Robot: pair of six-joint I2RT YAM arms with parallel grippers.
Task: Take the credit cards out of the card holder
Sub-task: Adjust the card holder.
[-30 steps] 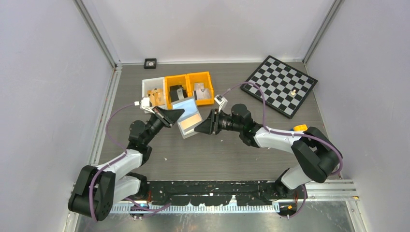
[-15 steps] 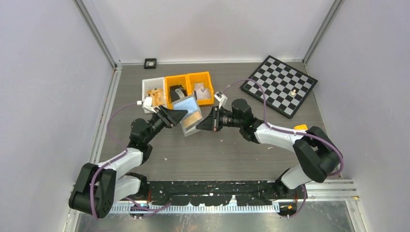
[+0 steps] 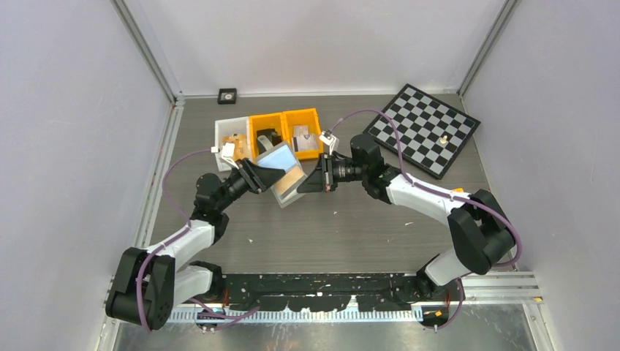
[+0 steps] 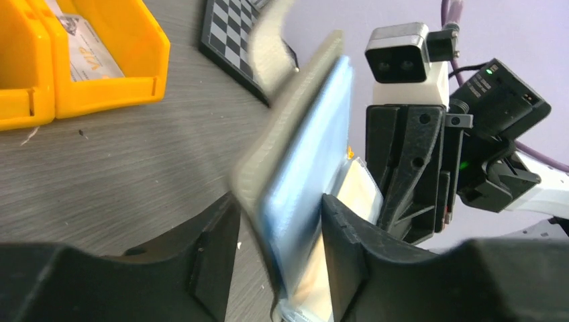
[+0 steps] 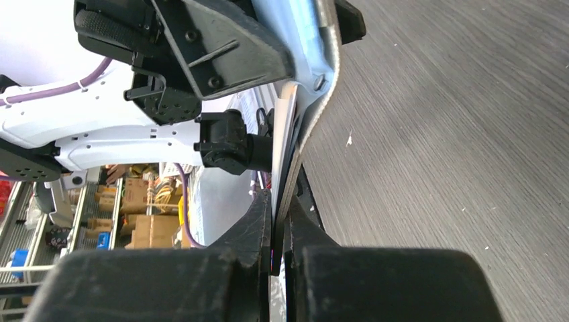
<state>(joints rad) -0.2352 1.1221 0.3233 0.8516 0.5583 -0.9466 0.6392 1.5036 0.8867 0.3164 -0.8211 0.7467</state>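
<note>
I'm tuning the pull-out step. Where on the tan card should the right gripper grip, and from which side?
The tan card's free edge, poking out of the card holder toward the right arm. The left gripper is closing on the holder's other side, so the right gripper should pinch its flat faces from the right.

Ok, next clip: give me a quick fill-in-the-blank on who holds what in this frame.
1. The card holder hangs between ___ pincers: the left pincer is closing on it, and the right pincer pinches the tan card poking out.
2. The second card, lying against the holder, is pale ___.
3. Next to the two orange bins stands one ___ bin.

Missing words: two; blue; white.
</note>
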